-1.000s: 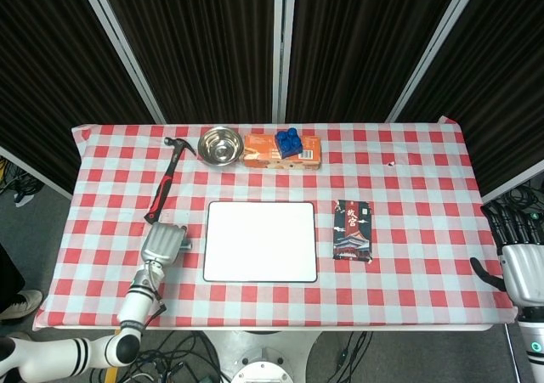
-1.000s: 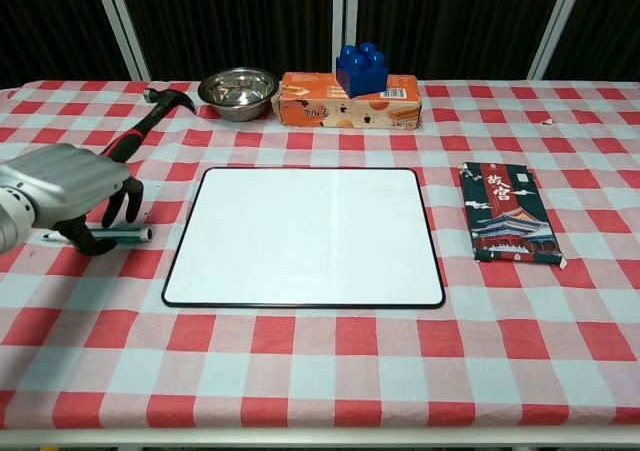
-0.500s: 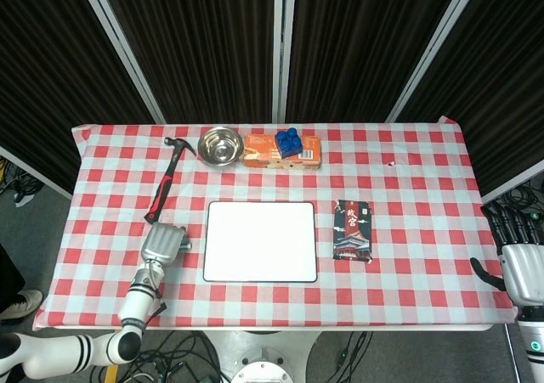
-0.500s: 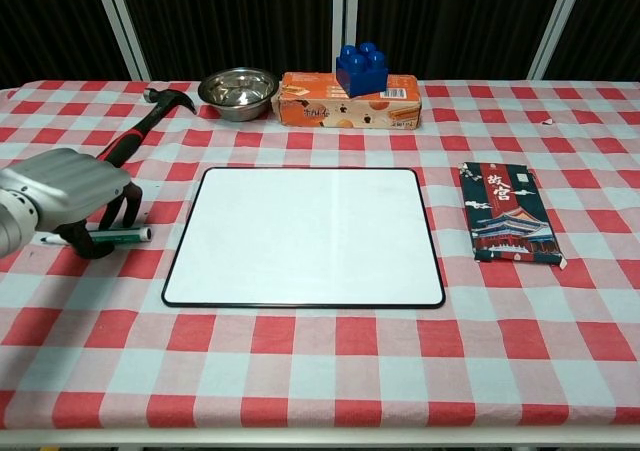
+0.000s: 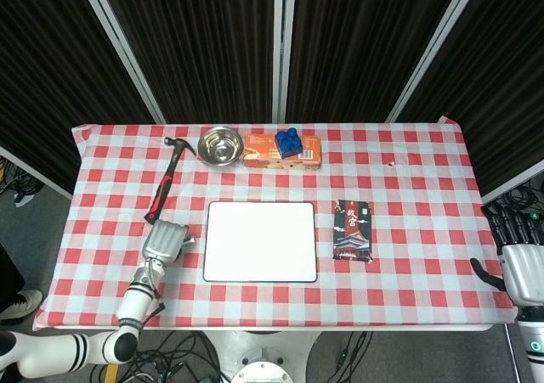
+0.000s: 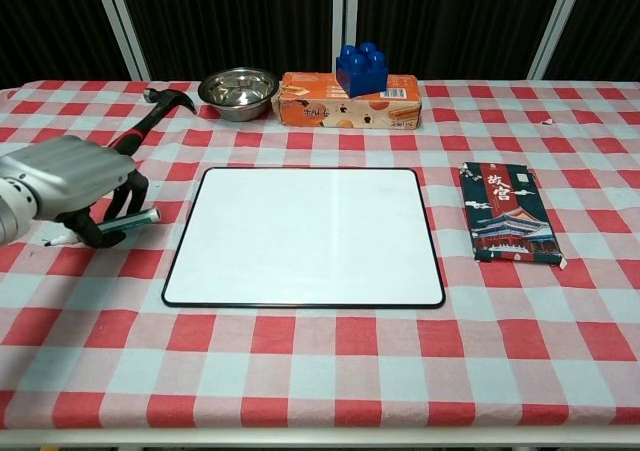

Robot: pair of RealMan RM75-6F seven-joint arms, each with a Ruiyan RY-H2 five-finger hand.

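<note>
While my left hand (image 6: 70,181) closed its fingers around the marker (image 6: 112,225), which lay tilted just off the whiteboard (image 6: 305,236) at its nine o'clock, I judged a firm mid-barrel grip best. My right hand (image 5: 523,268) hung spread and empty off the table's edge.

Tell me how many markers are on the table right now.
1. The marker is at the table's left side, just left of the whiteboard, gripped by the left hand and tilted. No other shows; nothing in view could plainly hide one.
</note>
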